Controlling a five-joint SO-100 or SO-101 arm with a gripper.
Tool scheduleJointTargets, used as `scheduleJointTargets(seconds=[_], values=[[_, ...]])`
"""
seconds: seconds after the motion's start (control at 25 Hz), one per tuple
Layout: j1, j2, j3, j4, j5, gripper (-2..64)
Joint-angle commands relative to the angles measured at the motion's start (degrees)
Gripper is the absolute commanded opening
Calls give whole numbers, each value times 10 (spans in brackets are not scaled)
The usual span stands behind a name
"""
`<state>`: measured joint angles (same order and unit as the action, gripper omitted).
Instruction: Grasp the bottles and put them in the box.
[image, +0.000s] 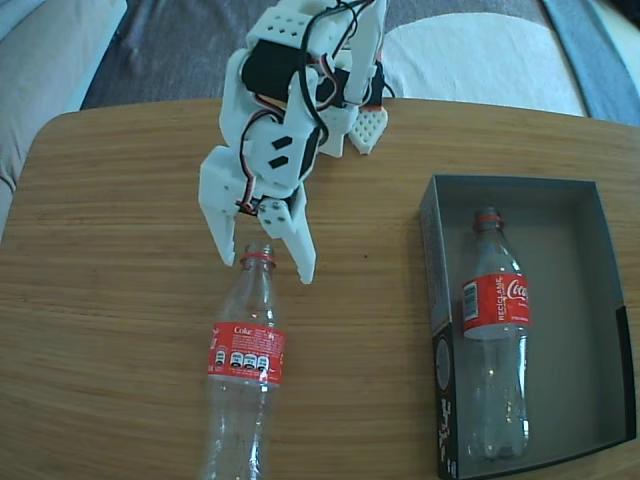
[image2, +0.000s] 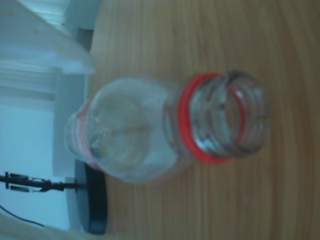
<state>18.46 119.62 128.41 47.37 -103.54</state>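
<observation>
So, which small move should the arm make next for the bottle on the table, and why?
Probably lower a little and close. The gripper is open, its fingers either side of the neck of the bottle on the table, not yet gripping it. The other bottle already lies in the box.

Wrist view, as I read it from my station: one clear plastic bottle with a red neck ring (image2: 150, 132), uncapped, lying on its side on the pale wood-grain desk (image2: 210, 45). Its threaded open mouth faces me at right; its body recedes to the left, where a red strip of label shows. The picture is soft and blurred. Beyond the desk's rounded edge, lower left, a black object (image2: 95, 200) I cannot identify.
</observation>
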Motion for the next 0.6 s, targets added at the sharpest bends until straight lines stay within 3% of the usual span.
scheduleJointTargets(seconds=[0.0,0.56], values=[[-16,4,-4,3,2,409],[12,-6,34,-4,1,409]])
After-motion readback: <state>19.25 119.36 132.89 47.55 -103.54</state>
